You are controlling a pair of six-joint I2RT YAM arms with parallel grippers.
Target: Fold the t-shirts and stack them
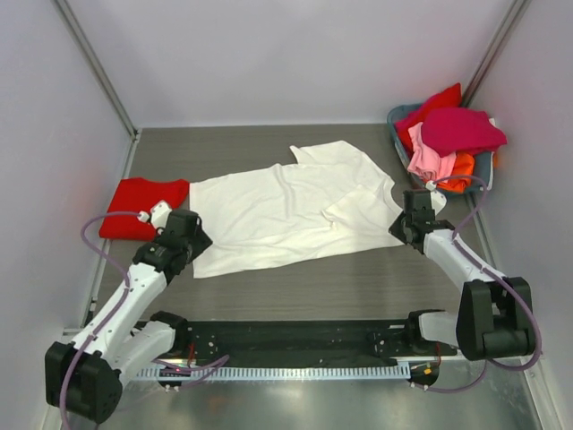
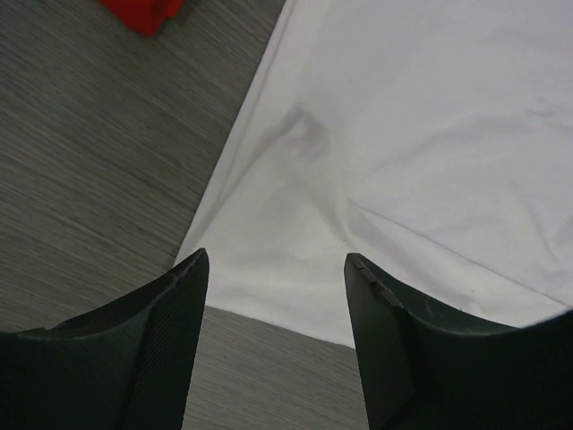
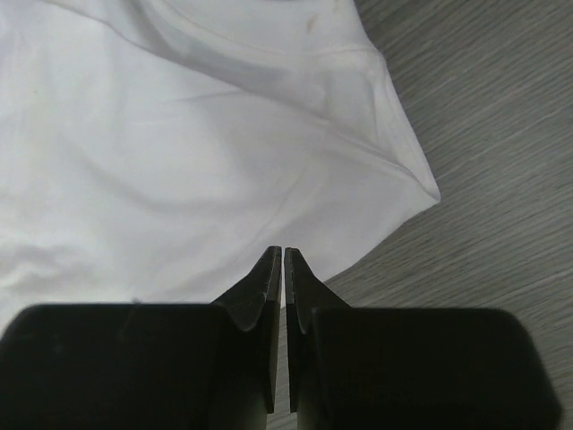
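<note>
We see the white t-shirt (image 1: 286, 210) spread flat mid-desk (image 1: 358, 287), one sleeve toward the far edge. It is not yet folded. A red t-shirt (image 1: 143, 204) lies folded at the left edge. More t-shirts (image 1: 457, 134) are heaped in the basket (image 1: 397, 119) at the far right corner.

The left hand (image 2: 277, 260) has its fingers apart over the shirt's near-left hem corner (image 2: 192, 251), with no cloth between them. The right hand (image 3: 284, 253) has its fingers together at the shirt's right edge. We cannot tell if any cloth is nipped there.

Risks, as we judge them:
- The left hand may close on only one layer at the hem, or miss the corner, so the fold drags crooked.
- If the right hand holds nothing, only one side lifts and the shirt bunches or skews.
- The wrinkles across the middle could get locked into the fold.
- A pull toward the left edge may sweep cloth onto the red t-shirt and disturb it.
</note>
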